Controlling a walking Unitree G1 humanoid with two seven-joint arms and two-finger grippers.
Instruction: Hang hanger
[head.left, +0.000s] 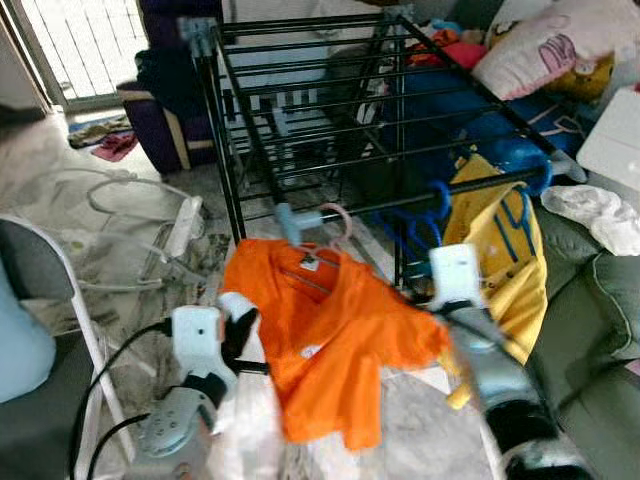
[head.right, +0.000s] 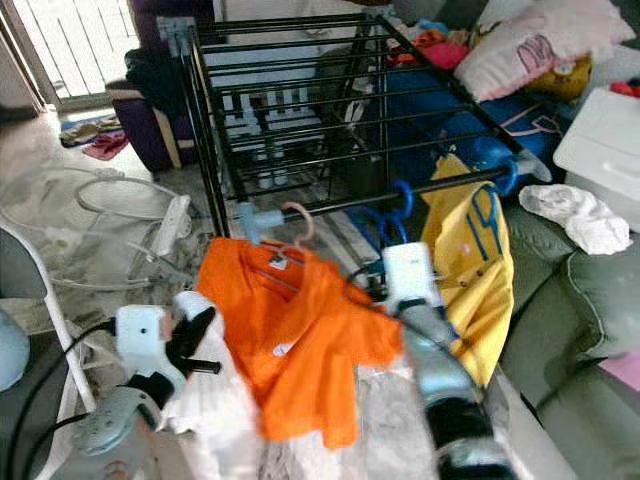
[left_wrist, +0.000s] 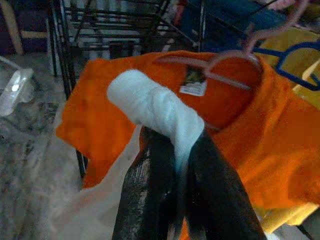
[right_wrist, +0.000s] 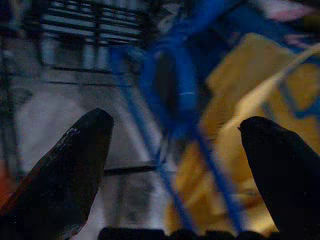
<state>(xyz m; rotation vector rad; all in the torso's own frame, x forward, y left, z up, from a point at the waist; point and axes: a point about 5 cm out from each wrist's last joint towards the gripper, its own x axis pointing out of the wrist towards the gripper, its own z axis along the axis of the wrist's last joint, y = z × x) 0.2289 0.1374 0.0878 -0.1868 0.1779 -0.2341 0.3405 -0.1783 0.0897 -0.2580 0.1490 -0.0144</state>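
An orange shirt (head.left: 330, 330) hangs on a pink hanger (head.left: 335, 220), whose hook rises just before the front bar of the black drying rack (head.left: 330, 100). My left gripper (head.left: 240, 335) is at the shirt's left sleeve, shut on a white cloth (left_wrist: 150, 105) that drapes below it. My right gripper (right_wrist: 175, 121) stands open at the shirt's right side, with nothing between its fingers. It faces blue hangers (head.left: 420, 225) and a yellow shirt (head.left: 495, 240) hung on the rack's front bar.
A grey-green sofa (head.left: 590, 330) runs along the right, with a pink pillow (head.left: 540, 45) and a white box (head.left: 615, 135) behind it. A white chair frame (head.left: 60, 290) stands at the left. Cables and a power strip (head.left: 185, 225) lie on the floor.
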